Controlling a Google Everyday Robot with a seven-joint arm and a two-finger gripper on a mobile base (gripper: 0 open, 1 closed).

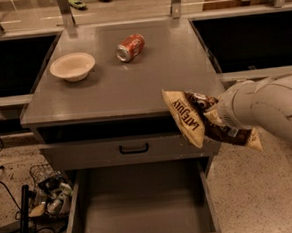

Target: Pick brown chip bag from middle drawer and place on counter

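Note:
The brown chip bag (pixel 189 121) hangs in the air at the counter's front right corner, its top at about the height of the counter (pixel 134 87) edge. My gripper (pixel 209 113) comes in from the right on a white arm and is shut on the bag's upper right edge, in plain view. The middle drawer (pixel 142 209) stands pulled open below, and its gray floor is bare. The bag is above and to the right of the drawer, apart from it.
A cream bowl (pixel 72 66) and an orange-red soda can (pixel 130 47) lying on its side sit on the counter's far half. A closed drawer front with a black handle (pixel 133 149) is above the open drawer. A wire basket of clutter (pixel 48 193) and cables lie on the floor at left.

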